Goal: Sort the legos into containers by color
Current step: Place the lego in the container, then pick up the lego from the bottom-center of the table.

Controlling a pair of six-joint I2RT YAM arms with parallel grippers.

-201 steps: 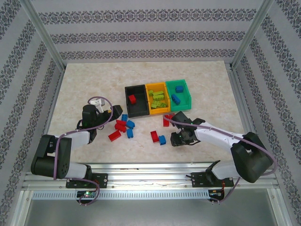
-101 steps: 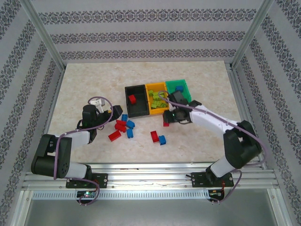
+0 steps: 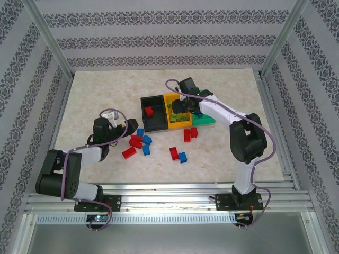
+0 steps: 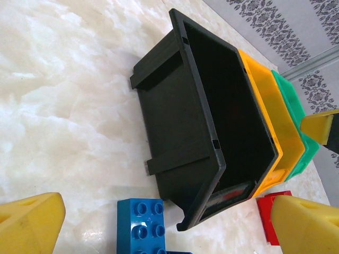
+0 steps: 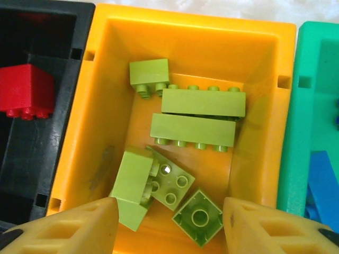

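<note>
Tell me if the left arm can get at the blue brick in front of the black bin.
Probably yes: the left gripper is open, and the blue brick lies on bare table just ahead between its fingers, with nothing over it.

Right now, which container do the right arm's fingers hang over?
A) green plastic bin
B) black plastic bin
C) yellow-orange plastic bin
C: the right wrist view looks between the right arm's fingers straight into the yellow-orange plastic bin, with lime green studded bricks lying inside.

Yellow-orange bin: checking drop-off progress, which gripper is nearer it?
Right. The right gripper hovers directly above the yellow-orange bin, jaws apart; the left gripper sits past the black bin, on its far side.
</note>
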